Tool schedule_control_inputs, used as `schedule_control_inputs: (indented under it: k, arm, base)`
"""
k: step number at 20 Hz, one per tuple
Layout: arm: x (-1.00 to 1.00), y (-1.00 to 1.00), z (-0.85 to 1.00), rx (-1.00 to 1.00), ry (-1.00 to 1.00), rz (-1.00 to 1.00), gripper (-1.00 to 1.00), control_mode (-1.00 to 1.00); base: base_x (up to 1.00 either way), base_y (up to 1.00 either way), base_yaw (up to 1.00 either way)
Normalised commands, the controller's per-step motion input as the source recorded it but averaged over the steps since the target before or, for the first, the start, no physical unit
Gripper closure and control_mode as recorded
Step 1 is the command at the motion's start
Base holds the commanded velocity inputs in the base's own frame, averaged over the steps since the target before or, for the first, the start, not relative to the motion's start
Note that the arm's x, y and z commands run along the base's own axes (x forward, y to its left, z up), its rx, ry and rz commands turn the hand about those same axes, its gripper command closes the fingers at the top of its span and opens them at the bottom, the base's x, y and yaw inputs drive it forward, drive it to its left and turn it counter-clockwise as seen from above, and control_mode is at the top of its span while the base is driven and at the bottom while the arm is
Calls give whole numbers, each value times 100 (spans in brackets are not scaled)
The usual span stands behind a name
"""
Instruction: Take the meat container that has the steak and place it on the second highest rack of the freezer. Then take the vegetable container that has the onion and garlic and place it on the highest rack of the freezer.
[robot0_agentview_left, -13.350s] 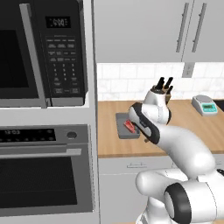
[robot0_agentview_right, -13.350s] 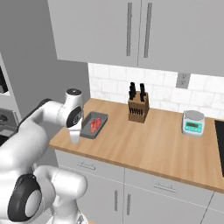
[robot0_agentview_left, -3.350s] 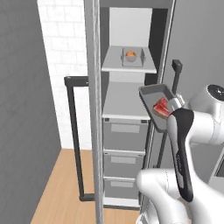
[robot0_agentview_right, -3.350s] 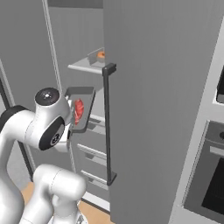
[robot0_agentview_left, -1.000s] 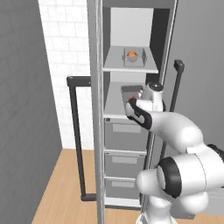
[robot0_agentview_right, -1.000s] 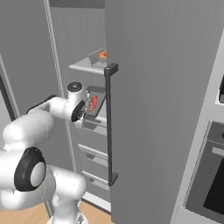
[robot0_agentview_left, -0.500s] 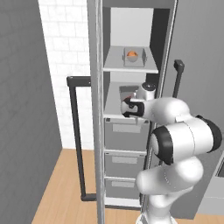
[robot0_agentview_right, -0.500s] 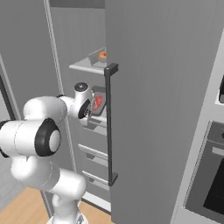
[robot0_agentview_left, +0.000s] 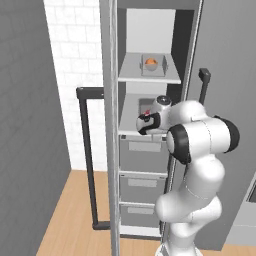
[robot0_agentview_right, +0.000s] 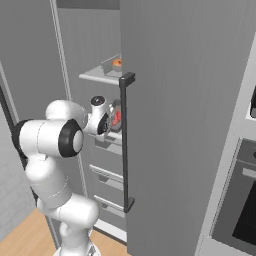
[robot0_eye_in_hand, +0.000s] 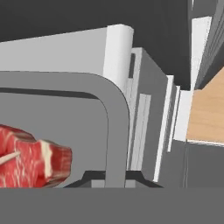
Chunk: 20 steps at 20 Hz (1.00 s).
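Sliding meat tray with steak onto the freezer's second shelf | claw pinching tray rim | onion tray sits on top shelf.

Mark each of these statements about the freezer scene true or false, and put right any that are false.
1. The gripper is shut on the rim of the shallow dark grey meat container. True.
2. The small red steak with pale streaks lies on the wooden floor. False: it lies inside the dark tray that the gripper holds.
3. The round orange-brown onion sits in a pale grey vegetable container on the shelf above the arm's hand. True.
4. The tall grey freezer has its door closed. False: the door stands open, with shelves and drawer fronts showing.
5. The meat tray is held at the shelf just above the grey drawer fronts. True.
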Motion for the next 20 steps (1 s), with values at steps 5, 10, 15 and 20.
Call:
schedule_control_inputs:
  k: [5, 10, 15, 20]
  arm:
    - [66, -13, -14, 0, 0, -6, 100, -100]
    - [68, -2, -28, 0, 0, -5, 100, -100]
    - [68, -3, -41, 0, 1, -4, 100, -100]
    - [65, -13, -44, 0, 2, -2, 100, -100]
  base:
    - [0, 0, 0]
    - [0, 0, 0]
    - [0, 0, 0]
    - [0, 0, 0]
